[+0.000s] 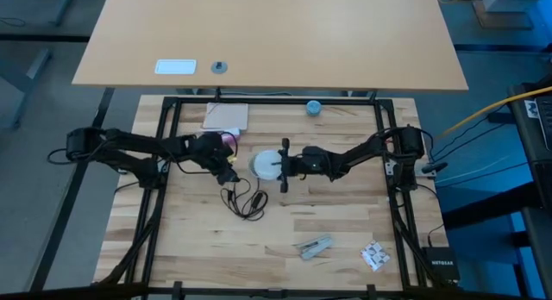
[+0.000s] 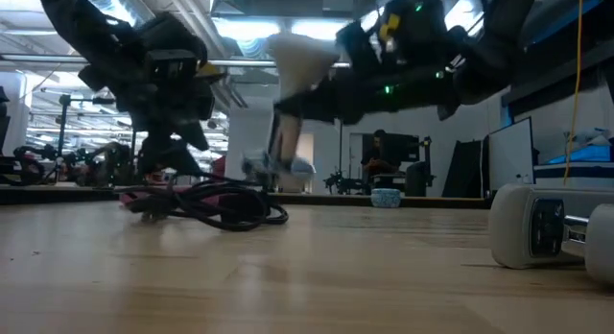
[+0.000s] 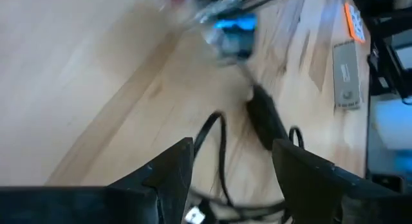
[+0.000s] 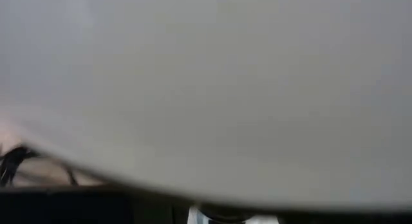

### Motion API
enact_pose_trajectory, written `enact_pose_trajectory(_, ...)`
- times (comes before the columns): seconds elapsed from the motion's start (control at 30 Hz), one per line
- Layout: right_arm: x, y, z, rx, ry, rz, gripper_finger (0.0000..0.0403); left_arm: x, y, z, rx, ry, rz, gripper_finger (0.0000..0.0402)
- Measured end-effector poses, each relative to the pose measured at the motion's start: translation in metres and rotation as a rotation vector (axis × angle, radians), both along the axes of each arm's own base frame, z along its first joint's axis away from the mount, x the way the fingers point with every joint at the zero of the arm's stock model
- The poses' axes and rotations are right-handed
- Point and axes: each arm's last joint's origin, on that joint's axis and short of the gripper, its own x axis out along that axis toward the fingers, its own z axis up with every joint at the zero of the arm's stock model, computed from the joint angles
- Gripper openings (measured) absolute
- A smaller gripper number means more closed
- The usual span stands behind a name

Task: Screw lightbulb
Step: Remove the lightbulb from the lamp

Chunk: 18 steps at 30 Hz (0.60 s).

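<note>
The right gripper (image 1: 283,165) holds a white lamp shade (image 1: 266,165) at mid-table; whether its fingers are clamped or parted cannot be made out, since the shade fills its wrist view. The lightbulb cannot be seen anywhere. Just beside the shade, the left gripper (image 1: 226,172) hangs with its jaws apart and empty above a black cord (image 1: 245,202). Beyond the shade lie a tan pad (image 1: 226,117) and a blue cap (image 1: 314,107); nearer the front edge lie a grey stapler (image 1: 316,246) and a small packet (image 1: 374,256).
</note>
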Motion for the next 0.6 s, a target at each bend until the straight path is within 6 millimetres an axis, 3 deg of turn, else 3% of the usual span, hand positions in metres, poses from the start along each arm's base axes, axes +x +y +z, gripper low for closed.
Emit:
enact_pose_trajectory(0.13,-0.002,-0.006,-0.009,0.095,0.09,-0.02,0.0159,0.009,-0.017,0.005,0.102,-0.055,0.074,0.0204)
enact_pose_trajectory(0.33,-0.001,-0.007,-0.008,0.097,0.081,-0.07,0.0159,0.024,-0.041,0.006,0.188,-0.153,0.28,0.0205)
enact_pose_trajectory(0.6,0.004,-0.008,-0.002,0.13,0.061,-0.095,0.0159,0.042,-0.058,-0.03,0.11,-0.126,0.351,0.0205)
